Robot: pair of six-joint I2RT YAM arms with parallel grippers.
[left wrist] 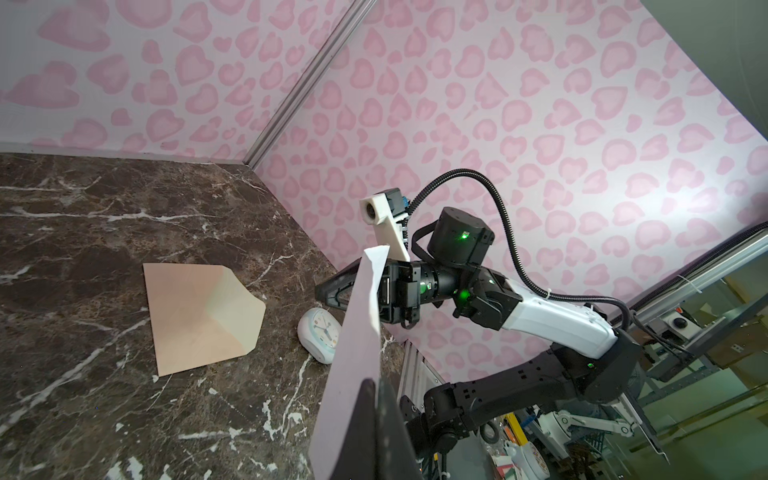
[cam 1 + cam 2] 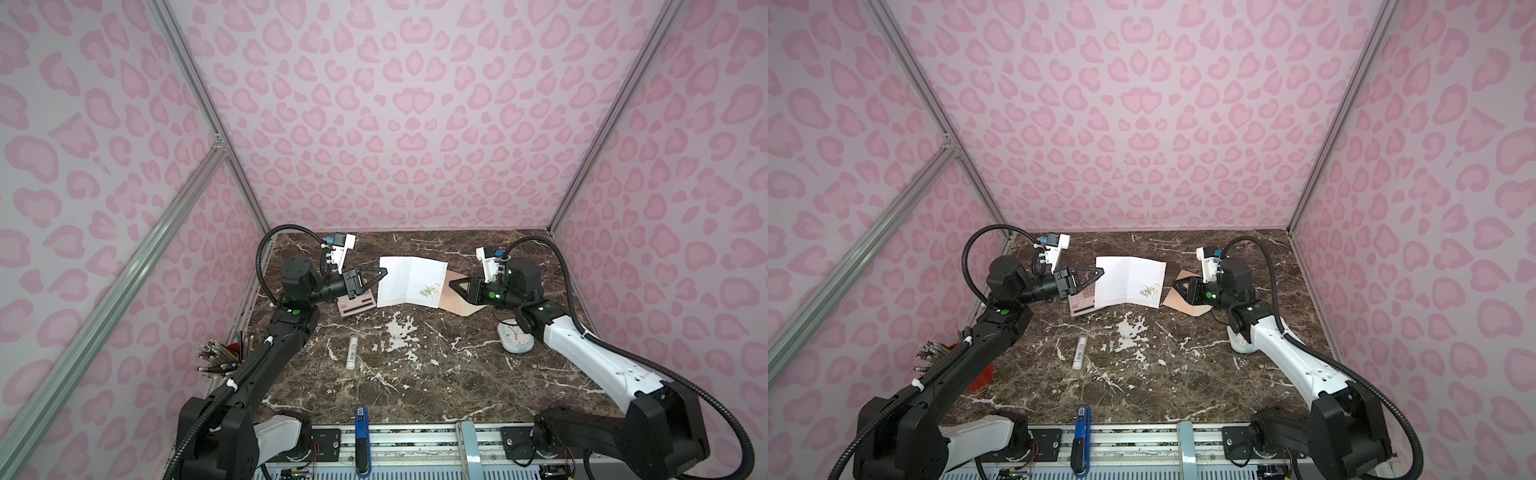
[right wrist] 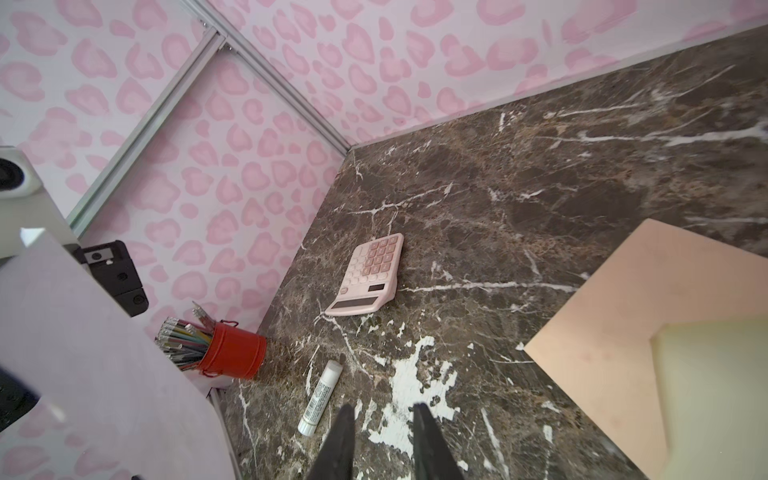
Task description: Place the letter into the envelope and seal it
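Pink spotted walls [image 2: 374, 124], dark marble tabletop [image 2: 436, 374].

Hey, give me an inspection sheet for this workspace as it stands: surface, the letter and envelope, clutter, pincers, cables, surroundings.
Surface: dark marble table with white veins and patches; no spill seen.
Job's things: letter held up off the table, not in the envelope, which lies flat with its pale flap open.
Clutter: pink calculator, glue stick, red pencil cup, small clock.
Grippers: left pincer shut on the letter's edge; right pincer only a little open and empty, near the letter's free edge.
Cables: black hoses arch over both arms; no snag seen.
Surroundings: pink patterned walls, metal frame.
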